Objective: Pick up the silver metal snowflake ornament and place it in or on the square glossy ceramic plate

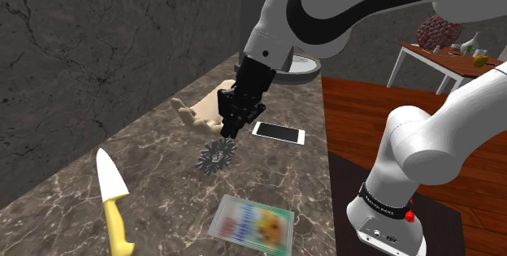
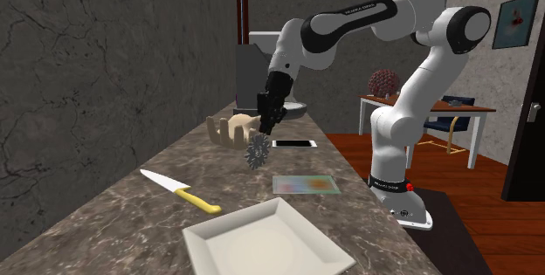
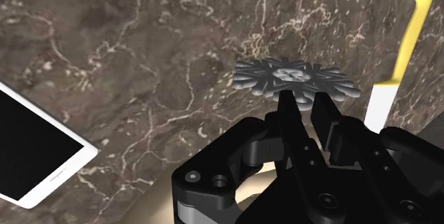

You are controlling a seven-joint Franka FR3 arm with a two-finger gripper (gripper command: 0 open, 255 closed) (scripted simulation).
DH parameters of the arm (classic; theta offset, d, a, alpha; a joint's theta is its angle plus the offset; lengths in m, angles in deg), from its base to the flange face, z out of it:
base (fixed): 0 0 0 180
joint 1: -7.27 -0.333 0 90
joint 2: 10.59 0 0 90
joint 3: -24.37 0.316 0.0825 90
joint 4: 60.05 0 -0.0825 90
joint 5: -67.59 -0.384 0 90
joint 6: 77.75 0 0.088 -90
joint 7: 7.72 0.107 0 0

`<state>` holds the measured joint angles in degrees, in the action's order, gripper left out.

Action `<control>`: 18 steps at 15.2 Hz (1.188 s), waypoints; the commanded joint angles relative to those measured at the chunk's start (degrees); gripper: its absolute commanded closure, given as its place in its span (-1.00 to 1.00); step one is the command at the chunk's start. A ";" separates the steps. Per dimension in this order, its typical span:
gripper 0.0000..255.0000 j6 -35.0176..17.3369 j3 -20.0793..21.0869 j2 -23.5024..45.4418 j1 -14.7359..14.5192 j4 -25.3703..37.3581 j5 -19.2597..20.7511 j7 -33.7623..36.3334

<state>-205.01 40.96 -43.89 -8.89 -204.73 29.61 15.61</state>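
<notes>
While our hand (image 3: 307, 104) clamps the grey snowflake (image 3: 292, 79) (at its rim), we hover over the worktop (image 1: 162, 177). The white plate (image 2: 262, 244) lies apart.

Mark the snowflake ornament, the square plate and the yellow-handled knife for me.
snowflake ornament (image 3: 288, 77), wrist view, on its patterned centre.
square plate (image 2: 262, 245), second exterior view, on its bare inner floor.
yellow-handled knife (image 1: 114, 188), shoulder view, on the white blade near the handle.

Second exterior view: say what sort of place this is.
Probably a home kitchen opening onto a living or dining area: a dark marbled countertop against a wall carries a yellow-handled knife and a square white plate, and beyond lie a wooden floor, a white-legged table and a framed picture.
</notes>
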 commanded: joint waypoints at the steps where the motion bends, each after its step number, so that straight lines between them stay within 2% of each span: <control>1: 1.00 0.00 0.00 0.00 0.00 0.00 0.00 0.00; 7: 1.00 -0.01 0.00 0.01 0.00 0.00 0.00 -0.01; 18: 1.00 7.97 -1.25 -1.53 1.15 6.98 3.14 3.76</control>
<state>-197.62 39.78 -45.38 -7.80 -198.32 32.54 19.07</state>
